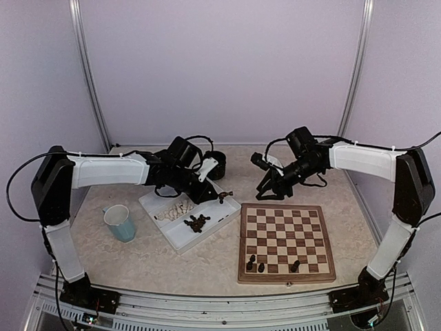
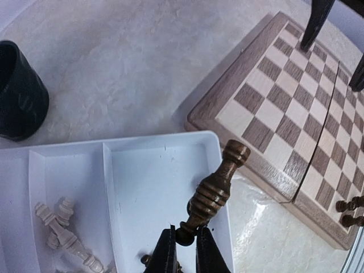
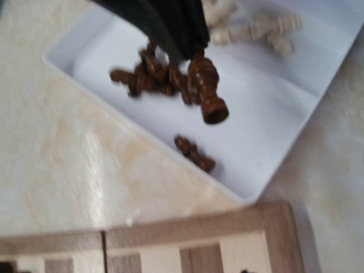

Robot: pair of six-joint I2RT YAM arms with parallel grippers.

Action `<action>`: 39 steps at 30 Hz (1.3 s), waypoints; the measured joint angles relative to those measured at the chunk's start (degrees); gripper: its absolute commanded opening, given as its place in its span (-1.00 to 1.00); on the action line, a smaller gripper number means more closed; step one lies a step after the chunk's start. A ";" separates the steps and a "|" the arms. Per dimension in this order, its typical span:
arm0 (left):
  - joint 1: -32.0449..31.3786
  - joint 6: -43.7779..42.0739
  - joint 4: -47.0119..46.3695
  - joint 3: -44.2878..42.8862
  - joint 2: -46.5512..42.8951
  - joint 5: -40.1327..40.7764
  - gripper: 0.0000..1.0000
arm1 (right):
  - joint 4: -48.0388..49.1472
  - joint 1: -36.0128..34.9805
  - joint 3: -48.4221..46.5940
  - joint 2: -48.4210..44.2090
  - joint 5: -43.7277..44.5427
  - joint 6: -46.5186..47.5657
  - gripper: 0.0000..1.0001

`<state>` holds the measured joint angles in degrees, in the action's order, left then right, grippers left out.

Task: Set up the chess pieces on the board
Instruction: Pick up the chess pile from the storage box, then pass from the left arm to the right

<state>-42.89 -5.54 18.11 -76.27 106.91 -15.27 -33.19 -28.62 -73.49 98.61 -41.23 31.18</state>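
A white three-compartment tray (image 1: 176, 236) is lying at an angle on the mottled beige tabletop (image 1: 207, 267). A light blue cup (image 1: 120, 223) is standing just beside the tray's left side, mouth tilting toward the camera. A black cup (image 1: 215, 165) is sitting near the tray's far end.

The left arm (image 1: 110, 169) of smooth white plastic shells and its matching right arm (image 1: 363, 158) are wearing pale moulded covers over their long links, with blocky black housings (image 1: 52, 181) capping the joints. Thin black cables (image 1: 8, 186) are looping outside each arm. Slim, flat black fingers (image 2: 166, 251) are tapering to narrow tips on the left arm's end.
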 measured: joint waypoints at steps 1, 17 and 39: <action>0.00 0.76 -0.72 0.37 -0.85 -0.15 -0.92 | 0.04 0.00 -0.68 0.22 -0.63 -0.83 -0.09; 0.55 14.47 -16.37 7.89 -4.02 -2.05 -0.91 | 11.30 0.02 -11.02 13.62 -18.18 -31.30 -0.02; 0.59 16.44 -20.26 7.98 -4.33 -5.07 -0.91 | 19.74 0.02 -11.30 16.59 -23.74 -43.15 -0.46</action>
<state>-42.30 10.90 -2.15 -68.29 102.59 -20.34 -13.45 -28.60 -84.79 115.20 -64.97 -11.97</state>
